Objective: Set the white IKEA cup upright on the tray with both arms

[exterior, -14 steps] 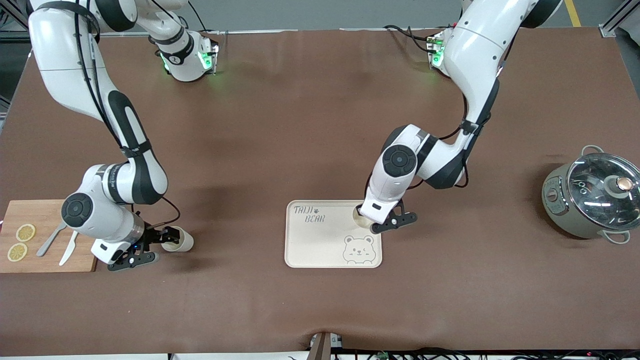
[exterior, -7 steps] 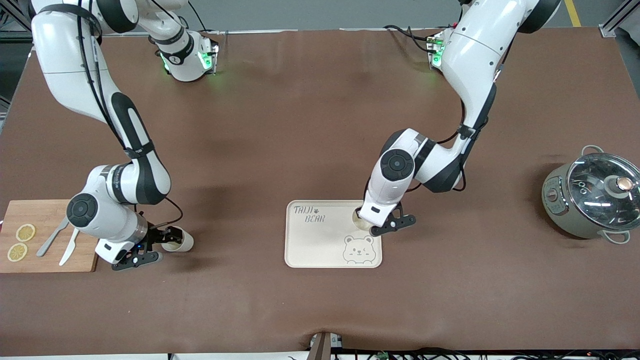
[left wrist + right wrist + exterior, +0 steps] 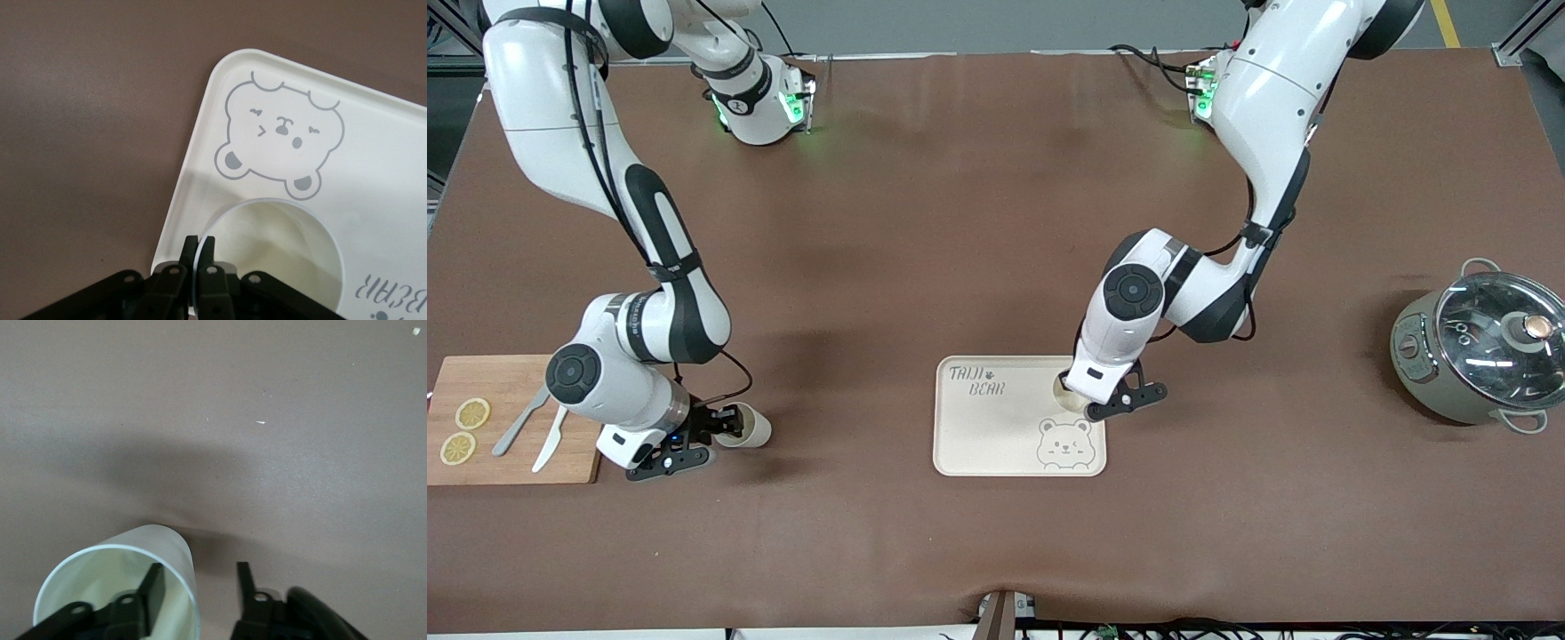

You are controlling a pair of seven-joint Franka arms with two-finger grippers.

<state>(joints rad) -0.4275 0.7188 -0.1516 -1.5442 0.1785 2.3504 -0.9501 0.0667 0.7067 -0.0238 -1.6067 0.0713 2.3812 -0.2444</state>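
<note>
Pinching the rim of an upright white cup (image 3: 280,247) on the tray (image 3: 978,436), left gripper (image 3: 198,257) clamped; right gripper (image 3: 197,587) spread, astride an upright second cup's (image 3: 120,587) wall, near the table's right-arm end.

The tray (image 3: 996,427) has bare floor across its middle and toward the right arm's end; 1 upright cup (image 3: 1069,393) and the left gripper (image 3: 1076,391) pinching its rim fill the corner toward the left arm's end. Bare table separates the tray from the right gripper (image 3: 710,428), astride the wall of a standing cup (image 3: 747,427).
</note>
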